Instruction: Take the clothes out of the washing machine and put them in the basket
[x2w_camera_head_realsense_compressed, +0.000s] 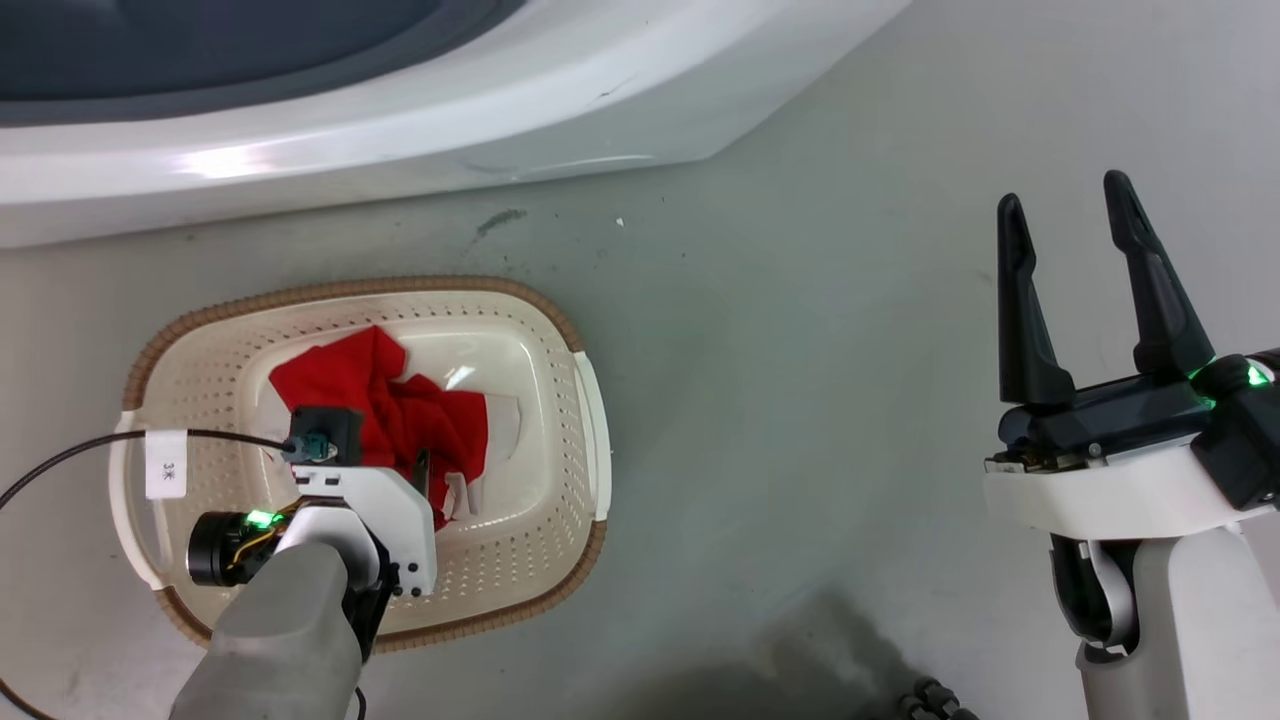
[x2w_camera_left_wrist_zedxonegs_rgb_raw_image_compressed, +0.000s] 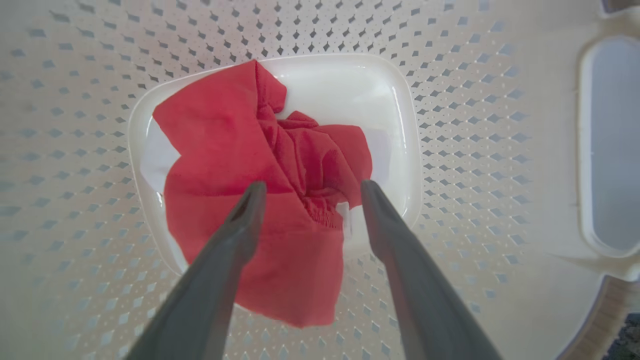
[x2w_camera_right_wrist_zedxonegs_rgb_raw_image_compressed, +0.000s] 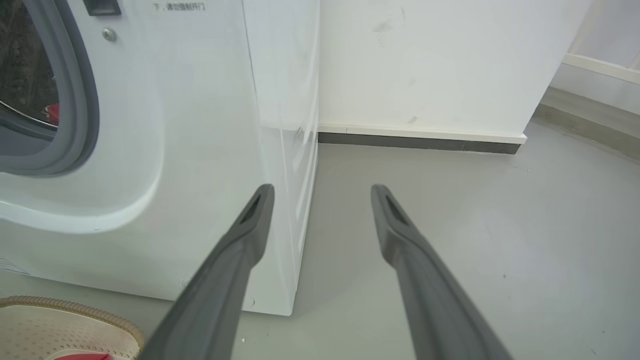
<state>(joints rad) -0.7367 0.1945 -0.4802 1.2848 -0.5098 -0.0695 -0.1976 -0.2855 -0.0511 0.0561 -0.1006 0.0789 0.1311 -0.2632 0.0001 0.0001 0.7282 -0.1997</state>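
Overhead, the head view showed a smooth grey-green floor (x2w_camera_head_realsense_compressed: 800, 350). It carried one large white front-loading washing machine (x2w_camera_head_realsense_compressed: 400, 120) along the top edge and one small cream perforated plastic basket with a brown rim (x2w_camera_head_realsense_compressed: 590, 420) near it. One crumpled bright red fabric garment with white trim (x2w_camera_head_realsense_compressed: 390, 410) lay on the basket bottom. The pale left forearm (x2w_camera_head_realsense_compressed: 280, 640) extended down over the basket. The right gripper (x2w_camera_head_realsense_compressed: 1064, 190) stood well apart over bare floor, its two dark fingers spread and empty.

In the left wrist view, the left gripper (x2w_camera_left_wrist_zedxonegs_rgb_raw_image_compressed: 312, 184) pointed at the garment with its two fingers parted and nothing pinched between them. Contact with the fabric could not be determined. One handle opening (x2w_camera_left_wrist_zedxonegs_rgb_raw_image_compressed: 610, 145) showed in the basket wall.

In the right wrist view, the machine's grey porthole rim (x2w_camera_right_wrist_zedxonegs_rgb_raw_image_compressed: 85, 100) framed the drum (x2w_camera_right_wrist_zedxonegs_rgb_raw_image_compressed: 25, 65), where one small red patch (x2w_camera_right_wrist_zedxonegs_rgb_raw_image_compressed: 52, 112) was visible. Behind the machine, a white wall (x2w_camera_right_wrist_zedxonegs_rgb_raw_image_compressed: 425, 60) with one dark skirting strip (x2w_camera_right_wrist_zedxonegs_rgb_raw_image_compressed: 415, 142) met the floor. One basket corner sat at lower left.
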